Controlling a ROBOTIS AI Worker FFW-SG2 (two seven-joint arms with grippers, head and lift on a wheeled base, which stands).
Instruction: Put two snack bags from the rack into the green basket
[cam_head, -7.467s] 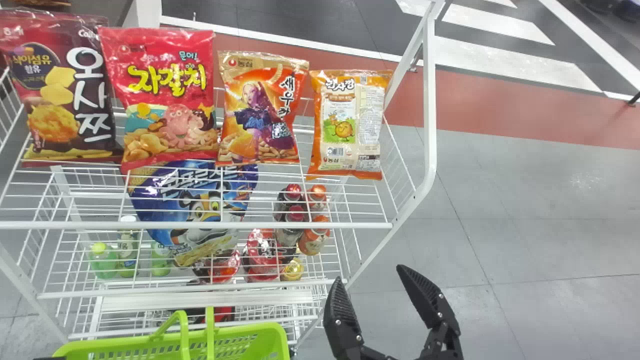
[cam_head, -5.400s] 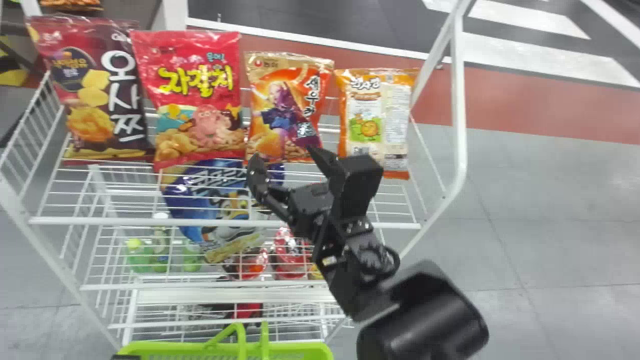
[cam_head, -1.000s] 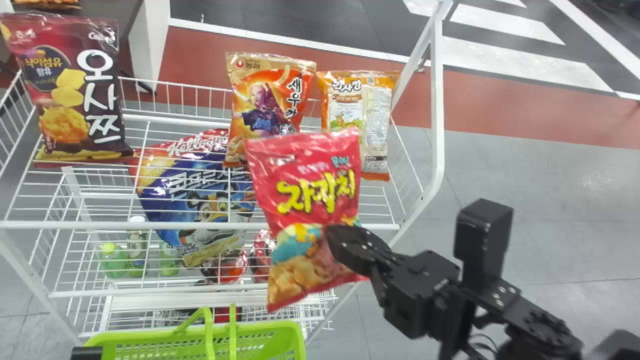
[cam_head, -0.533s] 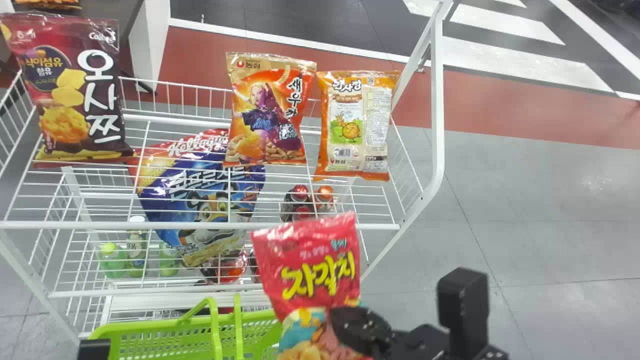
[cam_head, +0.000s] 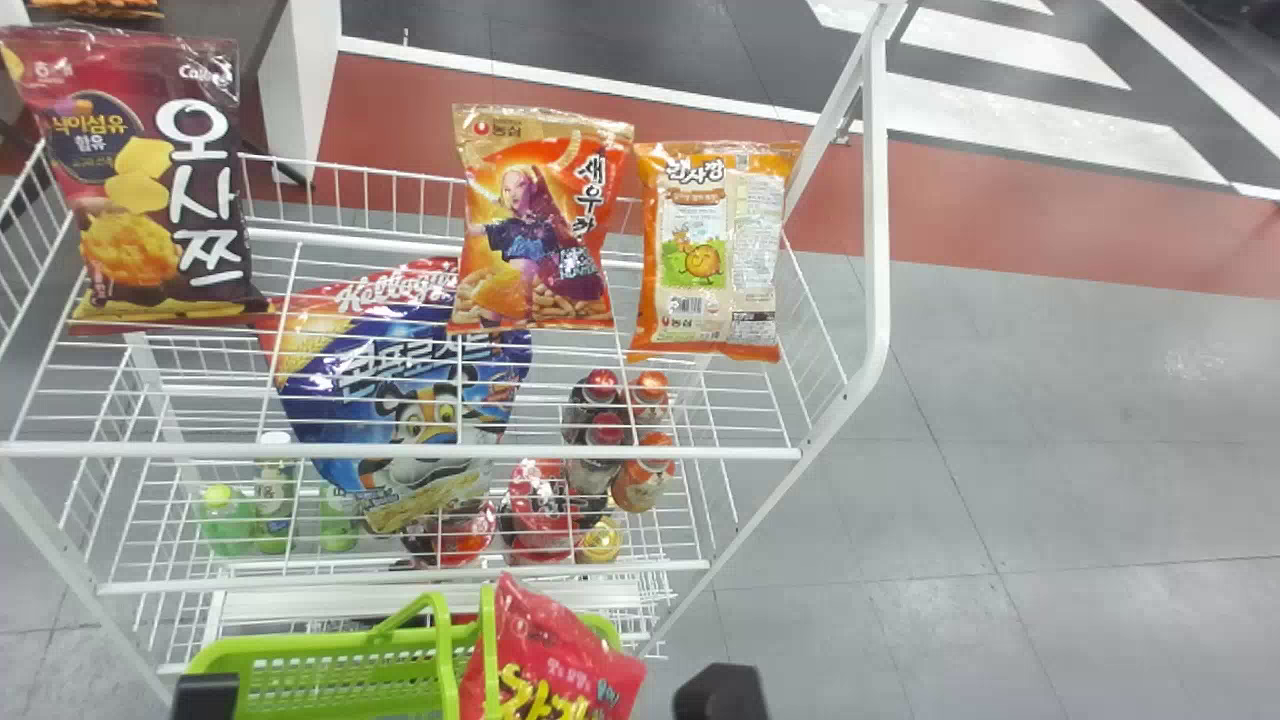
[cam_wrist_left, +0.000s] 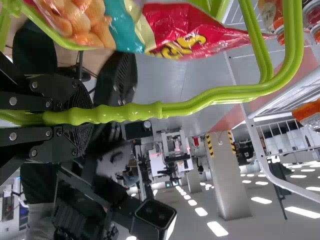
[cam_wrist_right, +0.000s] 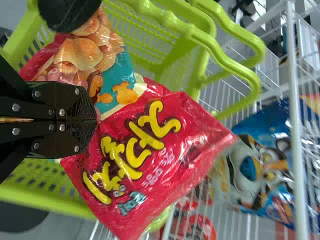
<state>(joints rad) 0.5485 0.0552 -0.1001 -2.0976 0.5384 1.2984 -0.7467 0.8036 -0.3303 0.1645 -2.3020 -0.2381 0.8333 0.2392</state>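
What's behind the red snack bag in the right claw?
The green basket, with its little slots, shows behind the red snack bag. The bag covers some, so I can't see what's there.

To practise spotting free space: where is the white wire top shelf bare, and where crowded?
Bare wire lies between the maroon plastic snack bag and the orange, gold-topped one, and from the bags forward to the white metal front rail. Crowded: the right, where the orange-and-cream bag leaves only a narrow gap.
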